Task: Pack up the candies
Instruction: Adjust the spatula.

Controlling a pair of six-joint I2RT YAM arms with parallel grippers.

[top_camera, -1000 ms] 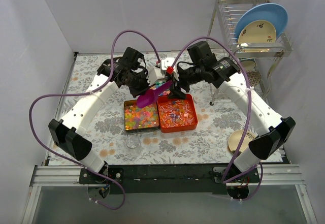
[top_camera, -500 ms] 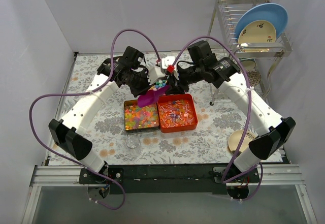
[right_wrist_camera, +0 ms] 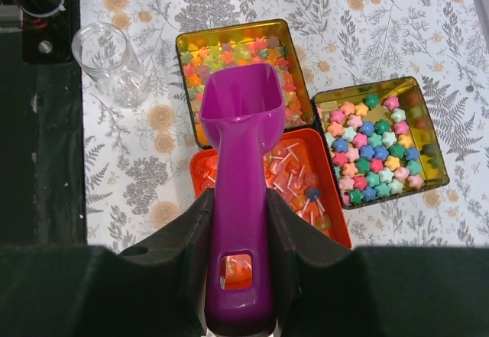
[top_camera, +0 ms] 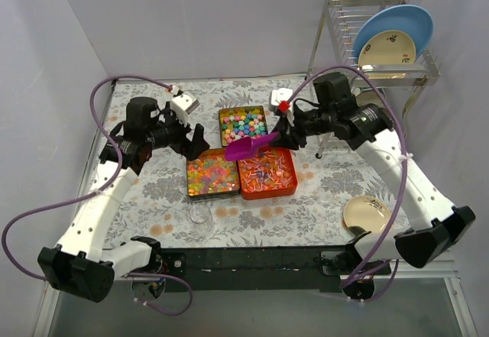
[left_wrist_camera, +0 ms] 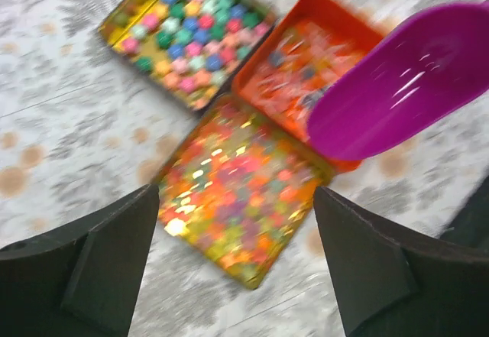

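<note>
Right gripper (right_wrist_camera: 238, 222) is being used to clamp the empty purple scoop (right_wrist_camera: 241, 123) by its handle above the trays (right_wrist_camera: 196, 173). Left gripper (left_wrist_camera: 237, 238) is being held open, gripping nothing. Candies (right_wrist_camera: 370, 150) are lying in three trays and the glass jar (right_wrist_camera: 111, 60) is empty, so packing is judged barely started, with all scooping left.

Purple scoop (top_camera: 250, 147) hangs tilted at mid-frame, its bowl over the spot where three containers meet. There's a gold tin (top_camera: 221, 127) at upper centre and a second gold tin (top_camera: 189, 176) lower left, with an orange tray (top_camera: 267, 195) touching that one's right side. Just below them a clear glass jar (top_camera: 200, 213) stands on the floral tablecloth (top_camera: 153, 192). Upper right, a wire dish rack (top_camera: 340, 24) holds a blue plate (top_camera: 397, 20) and a cream plate (top_camera: 386, 50). A small saucer (top_camera: 365, 215) sits lower right.
</note>
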